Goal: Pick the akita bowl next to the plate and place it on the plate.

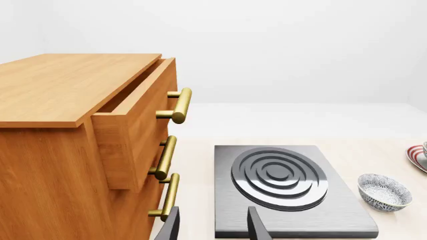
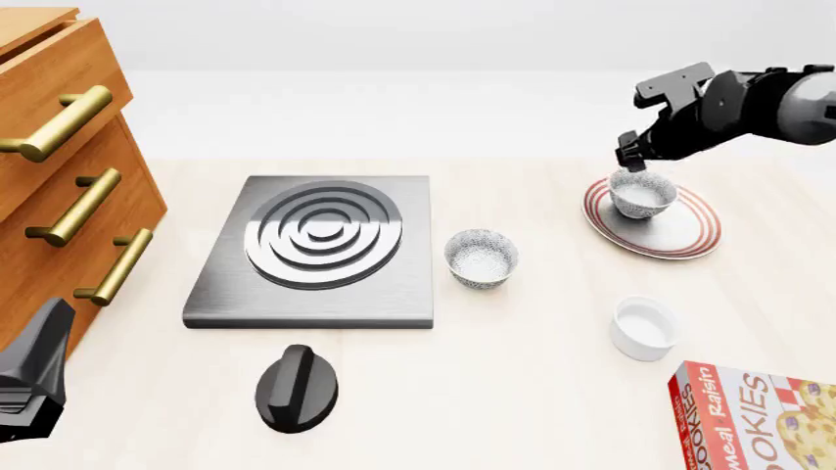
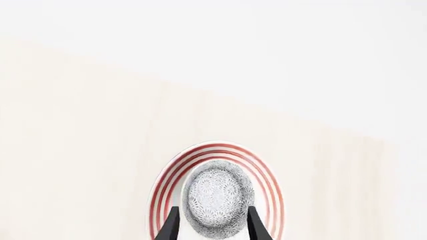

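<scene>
**A:** Akita bowl (image 2: 643, 194): status check, front view first. We see it resting on the plate (image 2: 692, 233), inside the red rings, toward the plate's far-left part. The right gripper (image 2: 636, 160) hangs just above the bowl's rim. Whether its fingers touch the rim we cannot tell from here.

**B:** Confirmed. The second speckled bowl (image 2: 483, 258) sits on the table just beside the stove plate (image 2: 320, 250), well apart from the plate. The white ramekin (image 2: 644, 328) stands nearer to us, with the cookie box (image 2: 758, 416) at the near-right corner. The left gripper (image 2: 29, 387) is parked low at the near-left, by the drawer cabinet (image 2: 66, 186).

**A:** Left wrist view. We see the left gripper (image 1: 212, 225) with fingers spread and nothing between them. The stove plate (image 1: 287, 187) lies ahead, the second speckled bowl (image 1: 383, 192) to the right of it.

**B:** Right wrist view. The akita bowl (image 3: 219, 194) sits on the plate (image 3: 267, 175), and the two fingers of the right gripper (image 3: 212, 227) stand apart on either side of it. We read the claw as released.

**A:** Judgement: placement appears done. What remains is to lift the right arm clear without nudging the bowl.
</scene>
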`<move>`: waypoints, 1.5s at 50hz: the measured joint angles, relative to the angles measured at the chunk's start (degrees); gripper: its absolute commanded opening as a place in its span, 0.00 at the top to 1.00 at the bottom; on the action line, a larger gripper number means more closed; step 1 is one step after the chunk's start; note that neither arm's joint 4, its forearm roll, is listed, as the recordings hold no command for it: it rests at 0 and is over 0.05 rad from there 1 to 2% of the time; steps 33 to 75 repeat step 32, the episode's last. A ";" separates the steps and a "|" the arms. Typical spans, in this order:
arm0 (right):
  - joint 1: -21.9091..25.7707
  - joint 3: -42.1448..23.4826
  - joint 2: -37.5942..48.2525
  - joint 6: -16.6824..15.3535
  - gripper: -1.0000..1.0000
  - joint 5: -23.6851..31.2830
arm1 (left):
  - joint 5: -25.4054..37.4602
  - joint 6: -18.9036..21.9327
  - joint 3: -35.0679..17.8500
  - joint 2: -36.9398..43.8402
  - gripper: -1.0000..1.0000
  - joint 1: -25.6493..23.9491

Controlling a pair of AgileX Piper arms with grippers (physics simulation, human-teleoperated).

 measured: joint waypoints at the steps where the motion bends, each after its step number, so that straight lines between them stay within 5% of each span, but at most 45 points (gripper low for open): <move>1: 0.05 0.29 -0.81 -0.06 0.00 0.16 | 0.00 0.00 0.00 0.00 0.00 0.00; 32: 4.44 14.71 -38.44 0.01 0.00 4.34 | 0.00 0.00 0.00 0.00 0.00 0.00; 75: 4.44 14.71 -38.44 0.01 0.00 4.34 | 0.00 0.00 0.00 0.00 0.00 0.00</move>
